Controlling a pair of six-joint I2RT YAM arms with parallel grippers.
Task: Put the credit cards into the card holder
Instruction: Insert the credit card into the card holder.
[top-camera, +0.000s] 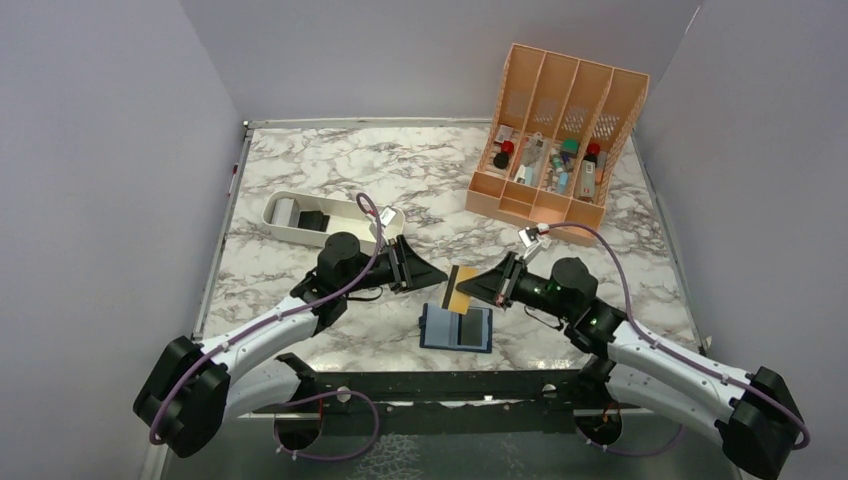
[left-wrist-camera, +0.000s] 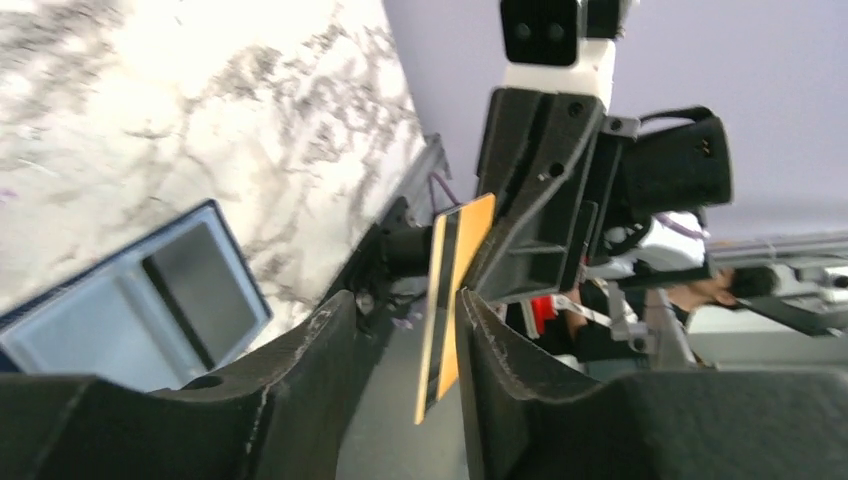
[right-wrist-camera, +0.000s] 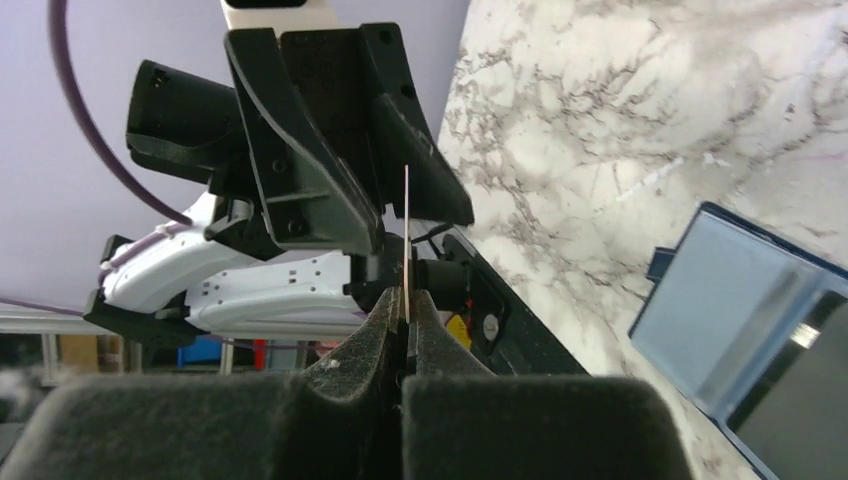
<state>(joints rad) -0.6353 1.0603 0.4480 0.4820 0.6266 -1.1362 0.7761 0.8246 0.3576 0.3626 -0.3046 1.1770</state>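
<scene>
The right gripper (right-wrist-camera: 405, 300) pinches the card (left-wrist-camera: 452, 290); the left gripper (left-wrist-camera: 403, 300), jaws apart, straddles its other end, and the holder (top-camera: 456, 327) lies below both.

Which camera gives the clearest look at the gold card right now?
The left wrist view: it shows the gold card with its broad face and dark stripe. The right wrist view sees it edge-on, a thin line pinched in the right pincer. The top view shows it small, by the card holder.

Left hand (top-camera: 432, 272), right hand (top-camera: 475, 286) (tips nearly meeting) crowd space over card holder (top-camera: 456, 327) far edge.
</scene>
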